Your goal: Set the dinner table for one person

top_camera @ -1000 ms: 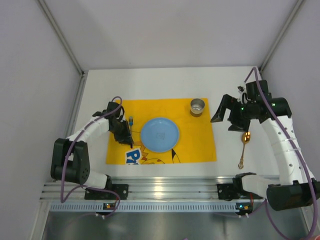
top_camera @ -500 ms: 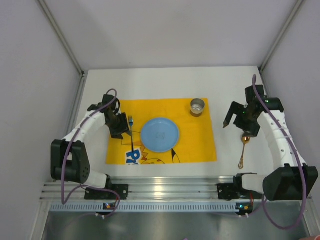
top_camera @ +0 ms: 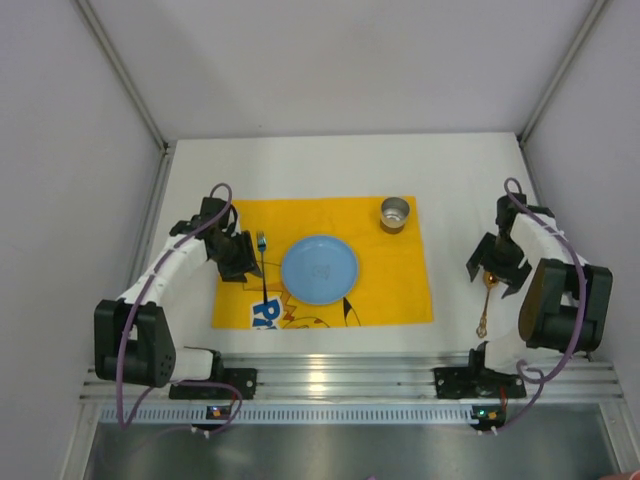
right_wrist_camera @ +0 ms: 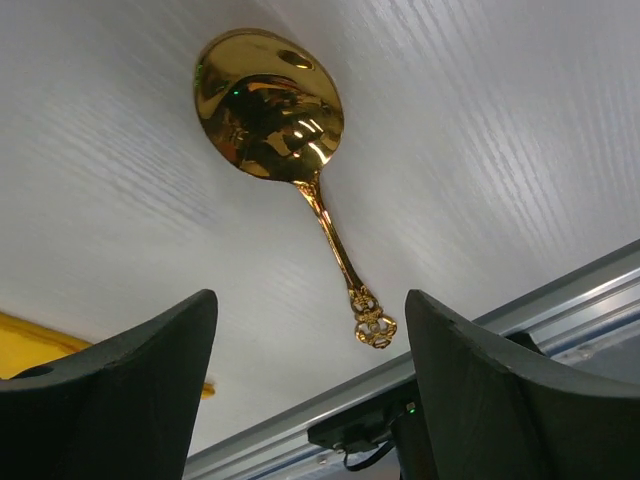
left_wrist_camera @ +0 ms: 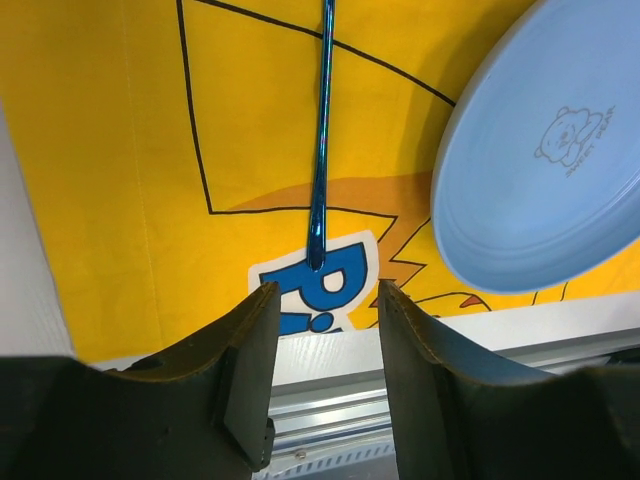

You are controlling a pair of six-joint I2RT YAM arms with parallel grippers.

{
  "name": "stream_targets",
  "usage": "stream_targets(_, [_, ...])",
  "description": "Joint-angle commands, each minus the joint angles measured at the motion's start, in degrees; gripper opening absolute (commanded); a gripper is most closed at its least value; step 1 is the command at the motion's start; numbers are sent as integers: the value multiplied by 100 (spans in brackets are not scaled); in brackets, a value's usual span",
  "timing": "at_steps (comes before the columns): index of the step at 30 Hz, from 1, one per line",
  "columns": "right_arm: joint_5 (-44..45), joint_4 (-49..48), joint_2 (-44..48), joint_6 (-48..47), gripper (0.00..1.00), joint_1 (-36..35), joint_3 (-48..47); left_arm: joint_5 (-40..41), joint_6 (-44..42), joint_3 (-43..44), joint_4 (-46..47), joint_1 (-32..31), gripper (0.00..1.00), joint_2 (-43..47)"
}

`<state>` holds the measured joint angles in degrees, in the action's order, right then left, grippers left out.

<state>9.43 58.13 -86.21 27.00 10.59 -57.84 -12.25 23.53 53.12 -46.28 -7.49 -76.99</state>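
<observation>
The white dinner table (top_camera: 300,165) holds a yellow printed cloth (top_camera: 390,270). On the cloth lie a blue plate (top_camera: 319,268), a metal cup (top_camera: 395,212) and a blue fork (top_camera: 263,268) left of the plate. My left gripper (top_camera: 238,256) is open and empty, just left of the fork. In the left wrist view its jaws (left_wrist_camera: 323,292) stand apart below the fork's handle (left_wrist_camera: 320,150), with the plate (left_wrist_camera: 545,160) at the right. A gold spoon (top_camera: 485,305) lies on the bare table right of the cloth. My right gripper (top_camera: 492,266) is open above its bowl (right_wrist_camera: 268,105).
Grey walls close the table at the left, back and right. An aluminium rail (top_camera: 340,375) with both arm bases runs along the near edge. The cloth's near edge (left_wrist_camera: 200,335) lies close to that rail.
My left gripper has barely moved but has opened wider, just left of the fork, which stays on the cloth. My right arm has swung right and nearer, and its open gripper now hangs over the spoon's bowl.
</observation>
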Motion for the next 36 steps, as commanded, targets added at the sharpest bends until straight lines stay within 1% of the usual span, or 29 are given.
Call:
stream_targets(1, [313,-635,-307,-2,75,84,255,74,-138,-65,304,28,49,175])
stream_targets(3, [340,-915,-474,42,71,119,431,135,-129,-100,348,28,49,202])
stream_targets(6, [384,-1241,-800,94,58,136,607,153,-121,-127,357,28,49,185])
stream_targets(7, [419,-1330,-914,112,47,136,642,179,-120,-127,357,28,49,193])
stream_targets(9, [498,-1549,-1020,112,32,154,756,214,-112,-135,348,28,49,193])
stream_targets(10, [516,-1620,-1116,112,15,163,774,206,-112,-136,357,28,49,202])
stream_targets(13, [498,-1717,-1283,60,0,171,661,223,-94,-144,339,28,49,193])
stream_targets(18, [656,-1499,-1223,-213,0,163,223,249,-68,-171,383,28,49,220])
stream_targets(23, [736,-883,-310,-362,0,40,-428,223,-50,-232,488,19,49,448])
stream_targets(24, [631,-656,-160,-363,0,-4,-673,214,-41,-250,506,19,49,535])
stream_targets(25, [543,-549,94,-345,0,-48,-789,206,-41,-259,532,19,49,580])
stream_targets(28, [165,-136,481,-258,0,-372,-1123,206,-33,-285,559,10,49,773])
stream_targets(31, [-256,67,841,128,0,-917,-1115,232,-15,-320,612,2,49,931])
stream_targets(32, [-310,76,913,243,0,-1440,-1080,241,-15,-320,620,2,49,966])
stream_targets(34, [-398,111,1053,637,0,-1970,-931,319,11,-329,620,-7,49,1054])
stream_targets(35, [-424,85,1071,787,0,-2504,-861,337,11,-329,620,-16,49,1081])
stream_targets(36, [-442,-11,1089,919,0,-2779,-730,346,20,-329,620,-16,49,1151])
